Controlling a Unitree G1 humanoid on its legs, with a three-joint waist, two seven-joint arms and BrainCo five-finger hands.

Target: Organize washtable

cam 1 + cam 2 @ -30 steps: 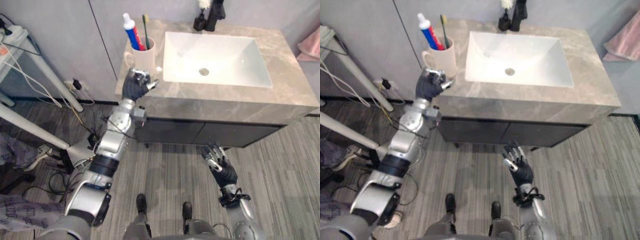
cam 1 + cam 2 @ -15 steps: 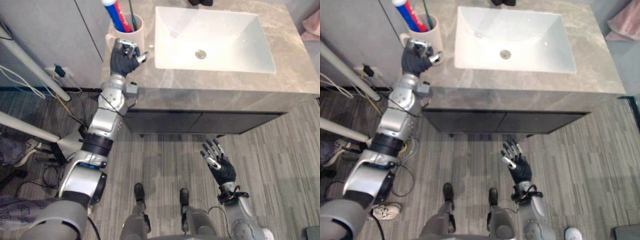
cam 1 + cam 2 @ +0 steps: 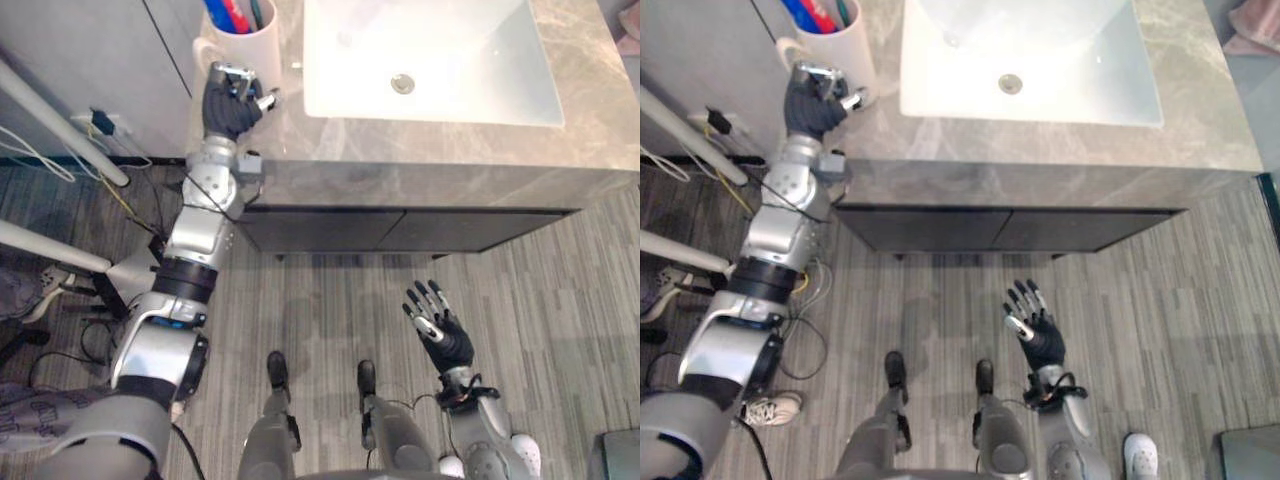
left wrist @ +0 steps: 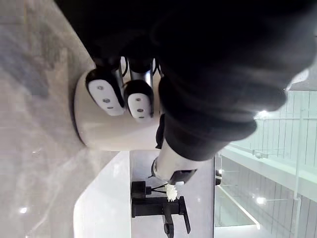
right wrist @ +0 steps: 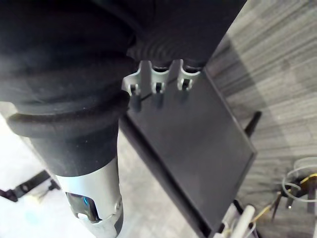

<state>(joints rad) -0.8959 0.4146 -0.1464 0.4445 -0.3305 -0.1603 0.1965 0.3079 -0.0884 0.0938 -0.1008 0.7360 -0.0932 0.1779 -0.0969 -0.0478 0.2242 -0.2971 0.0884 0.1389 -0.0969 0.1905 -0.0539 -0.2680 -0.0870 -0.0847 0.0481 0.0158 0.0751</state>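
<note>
A cream cup (image 3: 248,45) with a handle stands at the washtable's left end, holding a red-and-blue toothpaste tube (image 3: 224,12) and a green toothbrush (image 3: 257,10). My left hand (image 3: 228,105) rests on the stone top right in front of the cup. Its fingers (image 4: 105,93) are curled with their tips against the cup's wall (image 4: 114,134), and the thumb lies out beside it. They hold nothing. My right hand (image 3: 445,338) hangs low over the floor in front of the cabinet, with straight, spread fingers (image 5: 156,82).
The white sink basin (image 3: 460,50) fills the middle of the grey stone countertop (image 3: 400,170), with a black faucet (image 4: 158,207) behind it. Dark cabinet doors (image 3: 400,230) lie below. White slanted poles (image 3: 55,135) and wires stand on the floor at the left.
The whole picture has shifted, so the camera moved closer over the washtable. My left hand stays at the cup's front with curled fingers. My right hand stays spread low down.
</note>
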